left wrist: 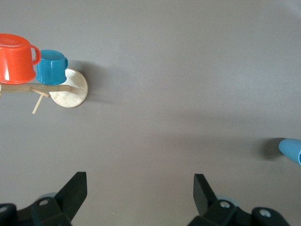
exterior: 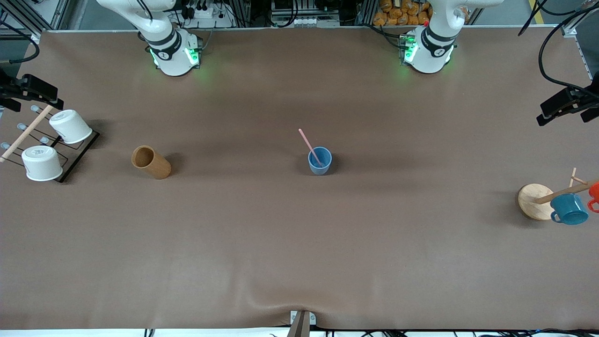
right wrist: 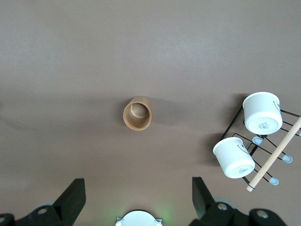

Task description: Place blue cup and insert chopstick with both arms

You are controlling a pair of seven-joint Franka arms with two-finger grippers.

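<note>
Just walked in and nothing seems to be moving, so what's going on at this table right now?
Nothing is being handled. The blue cup stands upright mid-table with the chopstick leaning inside it. Both arms are pulled back: the left gripper is open above bare table near the mug rack, and the right gripper is open above the brown cylinder and the white cups' rack. The job looks finished.

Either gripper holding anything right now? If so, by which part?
Nothing is held. The left gripper and right gripper are both open over bare table; the chopstick already stands in the blue cup.
</note>
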